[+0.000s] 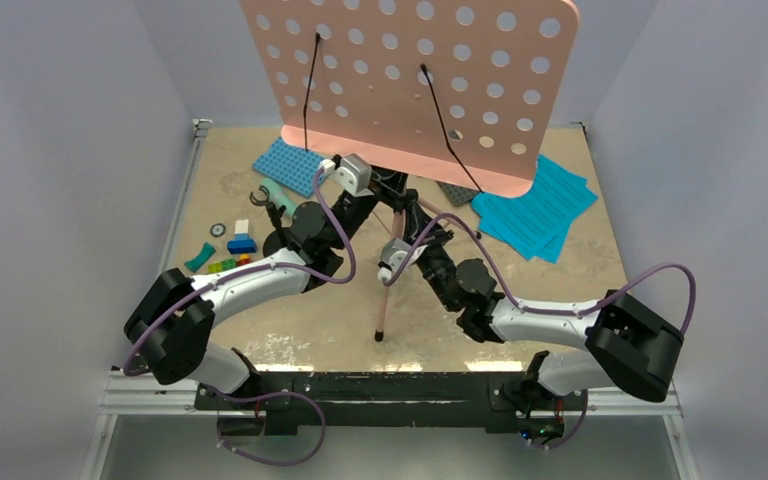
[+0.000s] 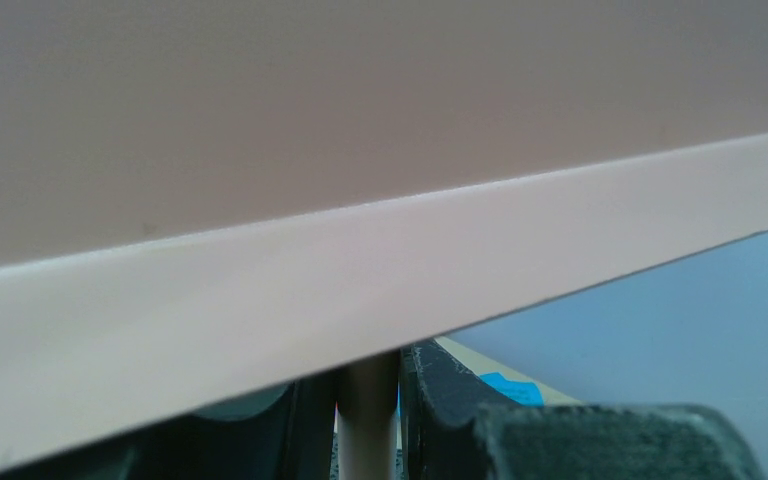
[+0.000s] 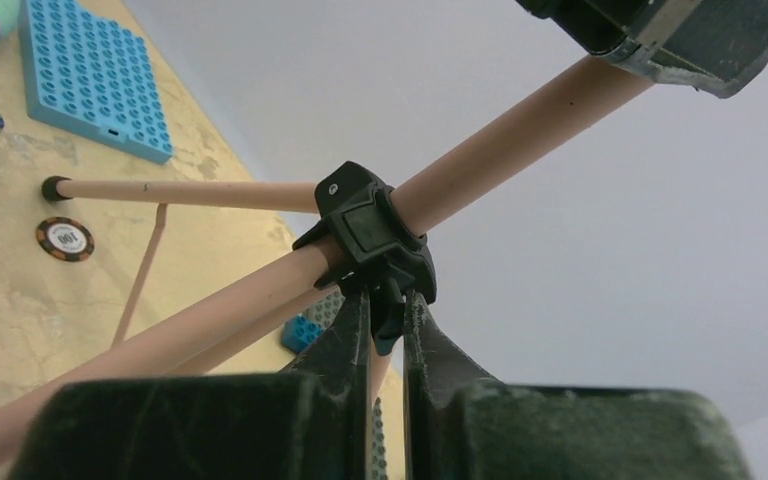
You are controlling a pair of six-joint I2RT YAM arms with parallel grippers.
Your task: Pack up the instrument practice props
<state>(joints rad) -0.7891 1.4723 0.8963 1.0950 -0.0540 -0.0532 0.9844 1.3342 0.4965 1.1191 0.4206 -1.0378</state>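
The pink music stand's perforated board (image 1: 410, 70) looms over the table's back, and one tripod leg (image 1: 384, 300) reaches toward me. My left gripper (image 1: 392, 186) is just under the board's lip (image 2: 360, 270), shut on the stand's pink pole (image 2: 367, 420). My right gripper (image 3: 385, 312) is lower down, shut on the black tab of the tripod collar (image 3: 368, 225); from above it (image 1: 415, 234) sits beside the legs. Cyan sheet-music pages (image 1: 535, 205) lie at the back right. The mint microphone (image 1: 278, 197) lies at the left, next to a black clip (image 1: 259, 196).
A blue studded baseplate (image 1: 285, 165) lies at the back left, and a grey one (image 1: 457, 192) peeks out under the board. Small coloured bricks (image 1: 235, 245), a teal curved piece (image 1: 198, 257) and poker chips (image 3: 65, 238) lie on the left side.
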